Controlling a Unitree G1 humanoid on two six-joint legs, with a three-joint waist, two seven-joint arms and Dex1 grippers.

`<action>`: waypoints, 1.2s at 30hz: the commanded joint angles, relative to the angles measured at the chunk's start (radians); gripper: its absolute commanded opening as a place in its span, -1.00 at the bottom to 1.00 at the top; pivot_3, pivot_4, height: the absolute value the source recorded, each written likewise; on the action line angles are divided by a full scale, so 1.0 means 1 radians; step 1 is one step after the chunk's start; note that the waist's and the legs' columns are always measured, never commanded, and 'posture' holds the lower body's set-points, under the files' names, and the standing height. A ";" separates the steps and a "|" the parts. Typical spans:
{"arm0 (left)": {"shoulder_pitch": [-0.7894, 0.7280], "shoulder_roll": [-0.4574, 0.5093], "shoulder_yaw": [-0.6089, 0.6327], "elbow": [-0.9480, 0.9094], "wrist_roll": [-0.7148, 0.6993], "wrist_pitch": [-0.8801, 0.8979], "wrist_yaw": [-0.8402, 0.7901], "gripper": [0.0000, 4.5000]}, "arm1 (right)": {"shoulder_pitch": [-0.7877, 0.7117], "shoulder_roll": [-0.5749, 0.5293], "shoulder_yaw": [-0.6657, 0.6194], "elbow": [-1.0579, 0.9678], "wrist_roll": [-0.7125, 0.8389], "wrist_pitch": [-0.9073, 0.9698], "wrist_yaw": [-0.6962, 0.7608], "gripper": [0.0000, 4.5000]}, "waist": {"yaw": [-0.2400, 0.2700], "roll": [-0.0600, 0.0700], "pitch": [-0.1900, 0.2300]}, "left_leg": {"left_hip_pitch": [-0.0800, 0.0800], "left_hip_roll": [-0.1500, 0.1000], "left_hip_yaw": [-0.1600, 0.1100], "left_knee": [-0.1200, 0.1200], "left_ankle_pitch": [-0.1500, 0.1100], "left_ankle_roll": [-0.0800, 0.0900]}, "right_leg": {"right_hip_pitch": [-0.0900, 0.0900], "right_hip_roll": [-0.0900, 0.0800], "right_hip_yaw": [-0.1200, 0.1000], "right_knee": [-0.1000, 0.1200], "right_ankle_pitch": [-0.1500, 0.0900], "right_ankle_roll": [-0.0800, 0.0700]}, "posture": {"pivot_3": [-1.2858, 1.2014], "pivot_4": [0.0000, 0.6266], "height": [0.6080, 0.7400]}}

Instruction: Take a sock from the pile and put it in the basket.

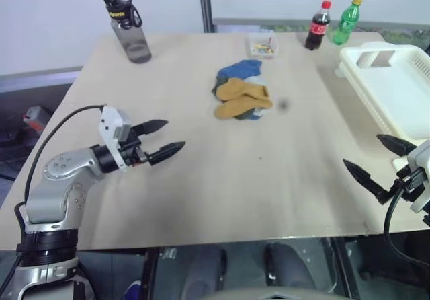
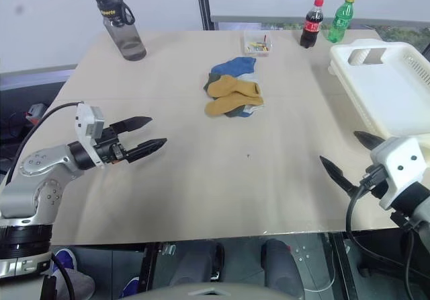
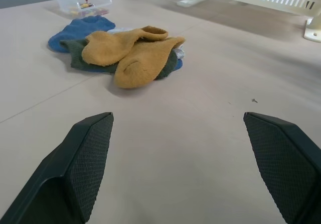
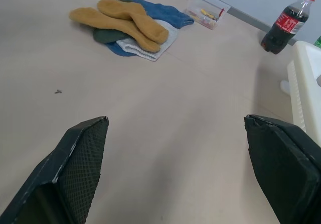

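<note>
the pile (image 1: 242,98) of soft, light, limp socks lies mid-bench, well apart from both grippers' spread, empty fingers (image 1: 161,153), so pinching the top mustard sock (image 3: 131,53) at its raised fold looks easiest.

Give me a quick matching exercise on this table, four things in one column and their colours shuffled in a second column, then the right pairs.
Things:
1. top socks
2. basket
3. water bottle
4. small soda bottle

Colours:
A. cream white
B. dark with a red cap
C. mustard yellow
D. smoky grey with a black lid

Pairs: 1-C, 2-A, 3-D, 4-B
</note>
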 commanded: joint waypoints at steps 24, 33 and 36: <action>-0.345 -0.286 -0.242 0.219 0.253 0.032 0.385 0.98 | -0.416 0.089 0.548 0.102 -0.219 -0.089 -0.178 1.00 | -0.003 -0.001 0.001 | -0.001 -0.005 -0.002 0.001 0.000 0.000 | 0.000 0.001 0.000 0.001 0.003 0.004 | 0.03 -0.52 1.00; -0.501 -0.459 -0.187 0.409 0.280 0.043 0.609 0.63 | -0.465 0.160 0.637 0.127 -0.297 -0.089 -0.228 1.00 | -0.001 -0.002 0.001 | -0.004 -0.007 -0.003 0.001 0.000 0.000 | -0.003 -0.001 -0.002 0.001 0.003 0.004 | 0.03 -0.52 1.00; -0.562 -0.510 -0.151 0.473 0.263 0.054 0.678 0.63 | -0.455 0.167 0.643 0.127 -0.313 -0.093 -0.235 1.00 | -0.002 -0.002 0.001 | -0.004 -0.008 -0.004 0.001 0.000 0.000 | -0.003 -0.001 -0.002 0.002 0.003 0.004 | 0.03 -0.52 1.00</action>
